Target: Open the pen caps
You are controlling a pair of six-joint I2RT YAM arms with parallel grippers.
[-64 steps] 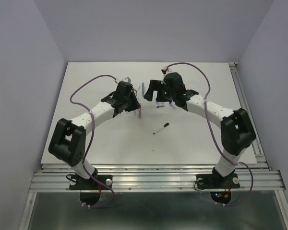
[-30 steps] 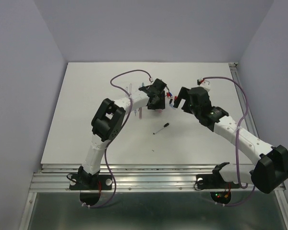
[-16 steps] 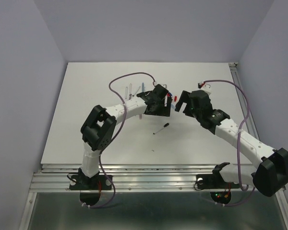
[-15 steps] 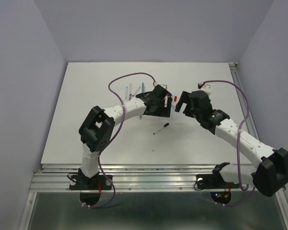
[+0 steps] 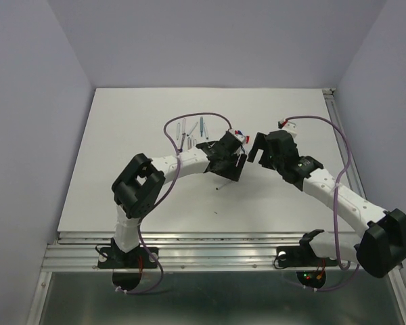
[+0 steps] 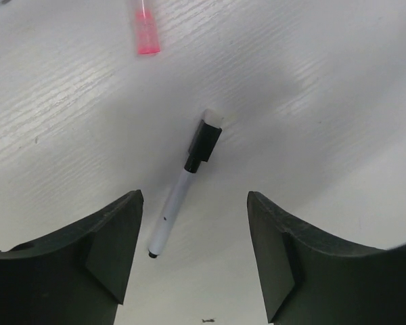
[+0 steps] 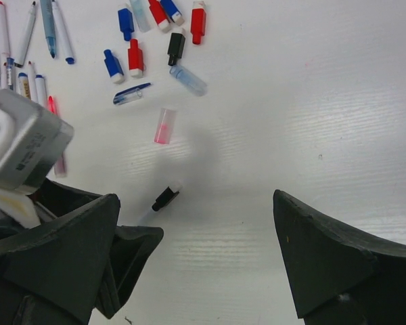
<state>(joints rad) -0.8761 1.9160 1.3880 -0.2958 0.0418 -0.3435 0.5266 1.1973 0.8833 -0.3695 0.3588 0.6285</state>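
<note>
White links (image 5: 183, 161), black joints (image 5: 137, 189), looping purple cables (image 5: 196, 114), matte dark fingers (image 6: 101, 250), grey box (image 7: 20, 145) on left wrist

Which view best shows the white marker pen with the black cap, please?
Left wrist: the white, black-capped marker pen lies whole inside the open left claw. Right wrist shows only its capped end; top view, barely its tip.
</note>
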